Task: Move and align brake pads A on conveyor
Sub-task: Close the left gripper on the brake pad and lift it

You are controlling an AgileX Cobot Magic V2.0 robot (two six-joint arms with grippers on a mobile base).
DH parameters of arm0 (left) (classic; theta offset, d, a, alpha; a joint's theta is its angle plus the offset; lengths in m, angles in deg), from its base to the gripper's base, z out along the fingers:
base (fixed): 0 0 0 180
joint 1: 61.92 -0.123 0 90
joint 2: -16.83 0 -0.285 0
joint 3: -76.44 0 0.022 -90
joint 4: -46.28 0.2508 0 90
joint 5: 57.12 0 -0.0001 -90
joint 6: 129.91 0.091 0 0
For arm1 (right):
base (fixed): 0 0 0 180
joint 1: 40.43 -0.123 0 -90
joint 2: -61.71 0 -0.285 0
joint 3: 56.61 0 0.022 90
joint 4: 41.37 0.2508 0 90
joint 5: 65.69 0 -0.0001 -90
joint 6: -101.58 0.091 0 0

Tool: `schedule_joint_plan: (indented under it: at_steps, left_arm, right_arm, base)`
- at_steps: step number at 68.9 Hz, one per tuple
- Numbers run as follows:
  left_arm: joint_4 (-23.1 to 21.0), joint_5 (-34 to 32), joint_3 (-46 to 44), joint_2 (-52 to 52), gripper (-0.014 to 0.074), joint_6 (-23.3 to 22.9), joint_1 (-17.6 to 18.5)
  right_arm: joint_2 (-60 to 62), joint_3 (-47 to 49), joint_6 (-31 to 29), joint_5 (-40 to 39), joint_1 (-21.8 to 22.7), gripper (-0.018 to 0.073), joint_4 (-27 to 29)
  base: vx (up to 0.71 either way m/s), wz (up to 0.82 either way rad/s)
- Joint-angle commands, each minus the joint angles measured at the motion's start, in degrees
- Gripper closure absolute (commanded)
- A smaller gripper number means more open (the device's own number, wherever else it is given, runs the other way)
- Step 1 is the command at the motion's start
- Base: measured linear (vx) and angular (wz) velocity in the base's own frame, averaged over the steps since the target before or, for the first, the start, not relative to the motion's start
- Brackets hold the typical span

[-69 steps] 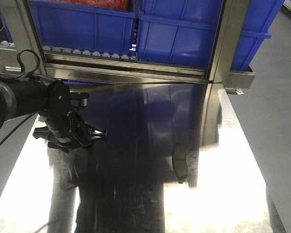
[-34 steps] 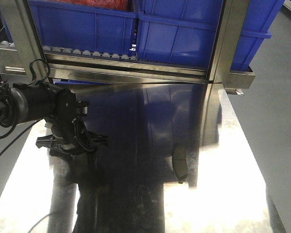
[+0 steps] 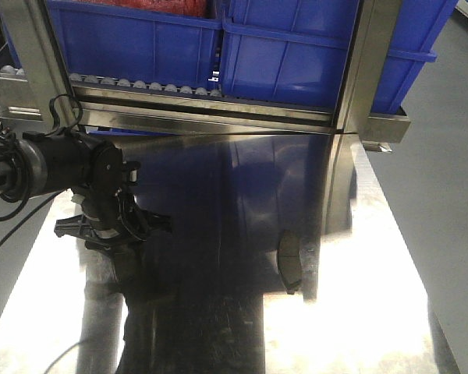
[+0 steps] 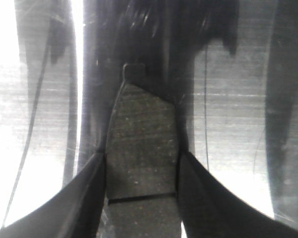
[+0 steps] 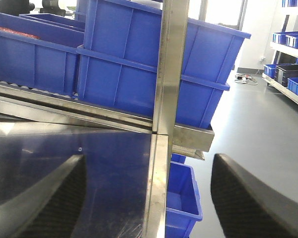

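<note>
1. The left gripper sat low over the steel tabletop, on the left side of the front view. Its black arm reached in from the left edge.
2. In the left wrist view, both fingers were clamped against the long edges of the gripped brake pad, one finger per side, each touching it.
3. That pad ran lengthwise away from the camera with its speckled dark grey face up. Its cross groove was near the bottom of the picture and a small tab showed at its far end.
4. I could not tell whether it rested on the steel or hung just off it (glare and reflections muddled the surface there).
5. The loose brake pad lay flat on the same tabletop, right of centre in the front view and well apart from the left gripper. Its long axis ran roughly near to far, and it lay just beside the dark reflection of the steel post.
6. The right gripper was spread wide, with nothing between its two dark fingers. Its camera looked over the table's edge toward stacked blue bins, with grey floor beyond.
7. In the front view the bins lined the far side of the table, sitting on a row of rollers.
</note>
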Motion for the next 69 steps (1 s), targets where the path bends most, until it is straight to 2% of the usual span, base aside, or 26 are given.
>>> schedule_joint_plan:
  at_steps: [1,8,18,23,30,35,44,51,69]
  left_arm:
    - [-0.93,-2.00,-0.63,-2.16,0.0604,1.62,0.22]
    - [0.43,-3.33,-0.59,-4.29,0.0605,3.56,0.22]
    - [4.87,-4.76,0.29,-9.30,0.0603,4.01,0.22]
    - [6.90,-6.43,2.46,-12.97,0.0603,5.56,0.16]
    - [11.11,-8.92,6.52,-17.71,0.0603,5.55,-0.81]
    - [12.25,-11.05,9.48,-22.07,0.0603,5.55,-2.16]
    - [12.65,-14.25,14.27,-29.18,0.0603,8.53,-4.29]
    - [12.19,-17.85,19.08,-36.45,0.0603,12.01,-4.46]
    - [10.51,-30.78,31.37,-54.26,0.0603,11.93,-4.46]
  right_arm:
    - [-1.06,1.59,-0.44,-4.45,0.10,0.0045,-0.13]
    - [-1.06,1.59,-0.44,-4.45,0.10,0.0045,-0.13]
    - [-1.06,1.59,-0.44,-4.45,0.10,0.0045,-0.13]
    - [-1.06,1.59,-0.44,-4.45,0.10,0.0045,-0.13]
    - [-1.06,1.59,-0.44,-4.45,0.10,0.0045,-0.13]
    - [-1.06,1.59,-0.44,-4.45,0.10,0.0045,-0.13]
    - [-1.06,1.59,-0.44,-4.45,0.10,0.0045,-0.13]
    - [-1.06,1.59,-0.44,-4.45,0.10,0.0045,-0.13]
    - [-1.06,1.59,-0.44,-4.45,0.10,0.0045,-0.13]
  base:
    - [0.00,0.00]
    - [0.00,0.00]
    - [0.00,0.00]
    - [0.00,0.00]
    - [0.00,0.00]
    - [0.00,0.00]
    - [0.00,0.00]
    - [0.00,0.00]
    - [0.00,0.00]
